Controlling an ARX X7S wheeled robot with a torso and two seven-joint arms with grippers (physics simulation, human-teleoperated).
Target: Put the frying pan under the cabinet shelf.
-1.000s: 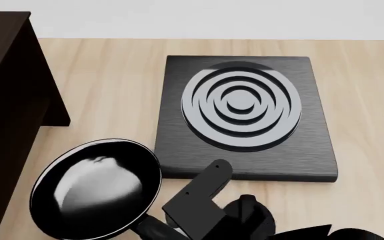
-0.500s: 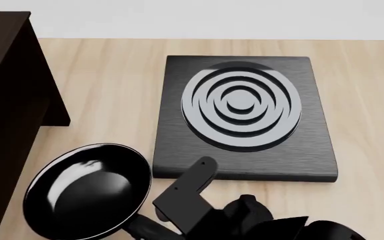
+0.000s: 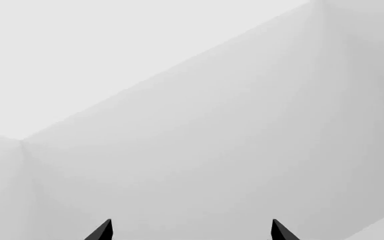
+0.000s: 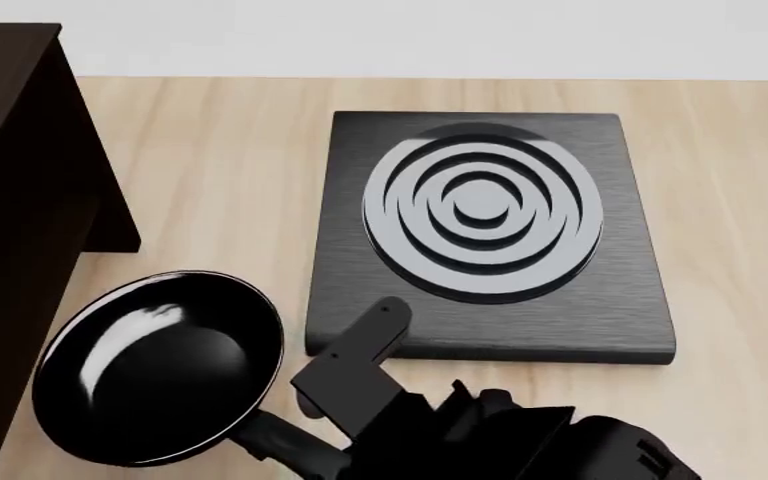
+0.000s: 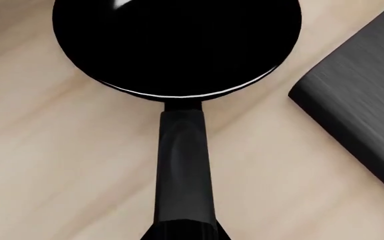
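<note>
Frying pan point(image 4: 157, 368) first: we see it low at the left of the head view, over the pale wooden table point(image 4: 224, 180), its round black bowl glossy with a thin light rim. It lies between the cabinet shelf point(image 4: 17, 220), the tall dark box along the left edge, and the square black stove plate point(image 4: 491, 235) with its grey concentric rings. The pan's rim comes close to the cabinet's side, though we cannot tell whether they touch, and we cannot tell whether the pan rests on the table or hangs just above it

Its long black handle point(image 5: 184, 170) runs back toward the right gripper point(image 4: 337, 400), whose dark body sits at the handle's end just in front of the stove plate. In the right wrist view the handle runs straight down the middle and disappears under the camera, so we take it as gripped there, with the tool closed on the pan's handle

Our left gripper point(image 3: 190, 231) shows only two dark fingertips, set well apart and holding nothing, before a blank pale wall point(image 3: 192, 100)
</note>
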